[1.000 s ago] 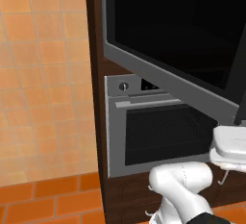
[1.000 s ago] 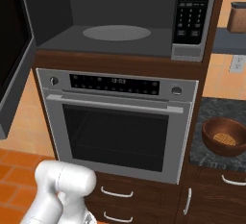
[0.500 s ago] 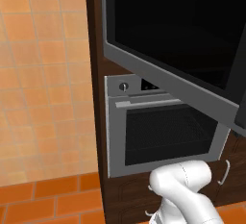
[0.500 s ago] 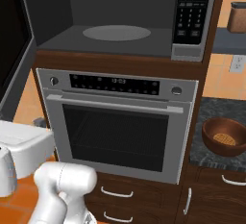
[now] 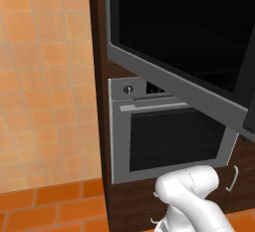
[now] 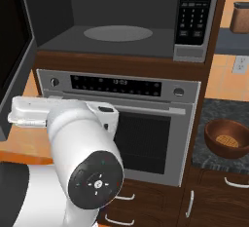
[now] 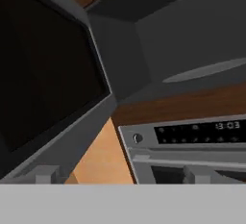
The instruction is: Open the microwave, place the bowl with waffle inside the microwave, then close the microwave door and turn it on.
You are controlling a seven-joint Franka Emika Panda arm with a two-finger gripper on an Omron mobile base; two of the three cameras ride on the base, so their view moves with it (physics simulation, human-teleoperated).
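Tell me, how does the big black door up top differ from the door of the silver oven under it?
The microwave door is swung wide open, baring the cavity; the oven door is shut. The microwave door is plain black glass edged in grey; the oven door is silver with a dark mesh window and a bar handle. Both sit in dark wood cabinetry.

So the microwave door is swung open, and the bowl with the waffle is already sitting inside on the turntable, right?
Not quite. The microwave door is swung open, but the bowl with the waffle is on the dark counter right of the oven, not inside. The right base view shows the turntable bare.
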